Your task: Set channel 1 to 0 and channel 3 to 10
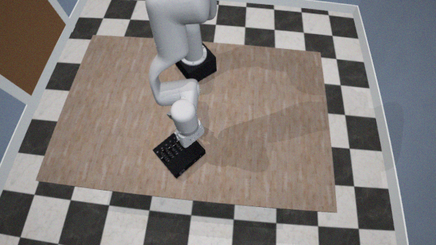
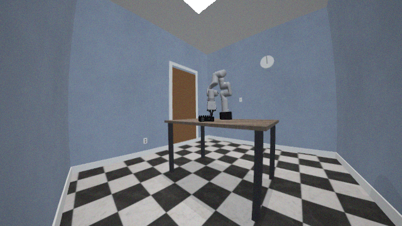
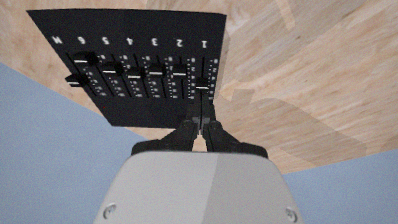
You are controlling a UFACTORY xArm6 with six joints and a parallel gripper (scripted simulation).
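The black lighting desk (image 3: 140, 62) stands flat on the wooden table; it also shows in the top view (image 1: 178, 154) and far off in the exterior view (image 2: 206, 118). Its faders are numbered 1 to 6 plus a master. In the wrist view my gripper (image 3: 200, 102) is shut, with nothing between its fingers. Its tips stand right behind the channel 1 fader cap (image 3: 202, 85), which sits in the part of its slot nearest me. I cannot tell whether they touch. The channel 3 cap (image 3: 156, 71) sits about mid-slot, roughly in line with its neighbours. The exact levels are too small to read.
The robot's black base (image 1: 197, 64) stands at the back of the table. The desk lies near the table's front edge (image 1: 184, 201), turned at an angle to it.
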